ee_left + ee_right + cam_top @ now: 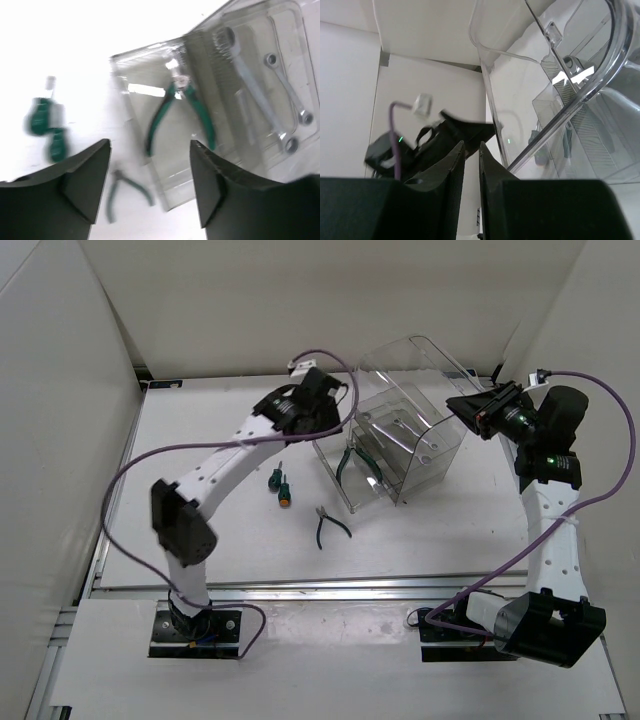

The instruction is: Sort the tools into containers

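Observation:
The clear plastic bin [425, 360] stands at the back of the table with its lid up. In its front compartment lie green-handled pliers [355, 462] [180, 107], and two silver wrenches [250, 82] [290, 90] rest in a compartment behind. A second pair of pliers [330, 525] [125, 192] and two stubby screwdrivers [272, 478] [286, 492] lie on the table left of the bin. My left gripper [330, 412] [150, 145] hovers open and empty over the bin's left front. My right gripper [462, 405] [471, 143] is at the bin's right rim, its jaws nearly together on nothing.
White walls enclose the table [220, 540] on the left, back and right. The bin's raised lid [600, 65] curves close in front of the right wrist. Purple cables loop from both arms.

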